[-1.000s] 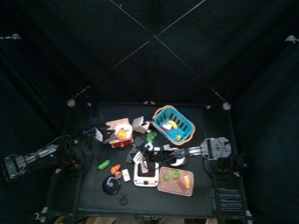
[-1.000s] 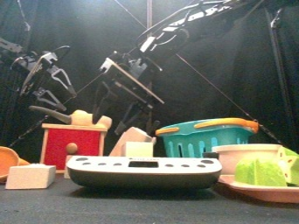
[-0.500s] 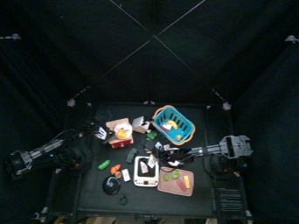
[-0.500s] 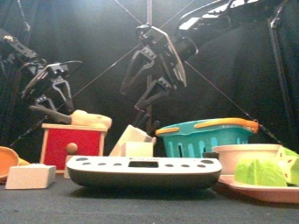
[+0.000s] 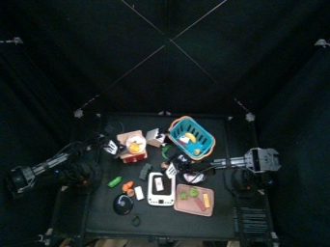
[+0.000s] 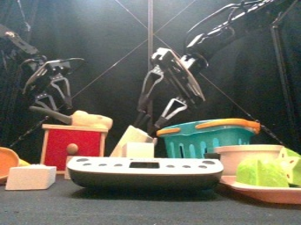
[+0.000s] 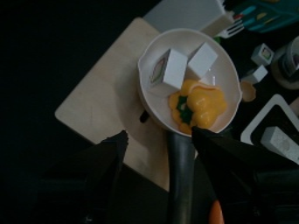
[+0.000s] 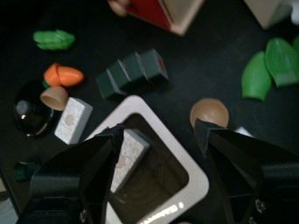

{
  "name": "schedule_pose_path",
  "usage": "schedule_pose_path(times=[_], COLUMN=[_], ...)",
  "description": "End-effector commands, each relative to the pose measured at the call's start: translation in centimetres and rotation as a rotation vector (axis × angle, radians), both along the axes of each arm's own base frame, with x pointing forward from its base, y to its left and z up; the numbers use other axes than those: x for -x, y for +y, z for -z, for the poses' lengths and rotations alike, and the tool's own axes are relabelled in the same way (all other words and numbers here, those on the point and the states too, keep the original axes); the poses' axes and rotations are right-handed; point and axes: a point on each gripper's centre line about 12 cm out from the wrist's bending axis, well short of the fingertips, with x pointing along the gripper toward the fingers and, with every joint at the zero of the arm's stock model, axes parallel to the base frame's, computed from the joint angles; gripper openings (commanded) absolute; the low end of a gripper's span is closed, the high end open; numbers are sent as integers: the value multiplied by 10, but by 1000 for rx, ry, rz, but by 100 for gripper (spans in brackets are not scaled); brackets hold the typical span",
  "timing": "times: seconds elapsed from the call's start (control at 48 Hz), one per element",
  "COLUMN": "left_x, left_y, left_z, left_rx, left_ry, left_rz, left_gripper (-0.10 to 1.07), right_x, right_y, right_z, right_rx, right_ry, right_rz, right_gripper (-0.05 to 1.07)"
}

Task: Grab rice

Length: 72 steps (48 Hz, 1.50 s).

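Evidently the approach is in hand: the right gripper [image 8: 158, 131], jaws spread wide and holding nothing, hangs over the white scale [image 8: 173, 138] in the lower middle of the right wrist frame. The rice [image 8: 131, 150], a small white packet, appears to lie at the scale's left rim, between the jaws. Next comes a straight descent, then closing. The packet's marks are blurred. The left gripper [image 7: 158, 136], jaws apart and empty, rests over a pan [image 7: 163, 52].

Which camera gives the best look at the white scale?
The front view: the scale sits nearest, large and unblocked, though side-on. The top view shows it whole but tiny. The right wrist view shows its corner from above. The left wrist view shows at most an edge.
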Motion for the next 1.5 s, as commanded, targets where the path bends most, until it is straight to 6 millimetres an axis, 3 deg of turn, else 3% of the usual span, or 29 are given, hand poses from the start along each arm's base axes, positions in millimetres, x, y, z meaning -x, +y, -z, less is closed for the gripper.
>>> schedule_pose_path(times=[0.0,0.188,0.479,0.708,1.104,1.479], left_x=[0,-3,-13,-8,-7,-7], left_y=[3,-3,-22,-26,-27,-27], left_z=[-9,-4,1,17,20,19], left_rx=[-80,-159,-256,-259,-259,-274], left_ry=[-79,-172,-248,-207,-202,-215], left_rz=[-21,-10,86,107,110,112], left_gripper=[94,94,94,94,94,94], right_x=[-17,-38,-54,-59,-62,-59], right_y=[13,28,38,39,33,33], right_z=[-20,-19,7,11,25,21], right_rx=[3,14,-85,-103,-68,-61], right_ry=[1,58,120,184,306,321], right_rz=[4,12,57,97,143,148], right_gripper=[97,97,97,97,94,71])
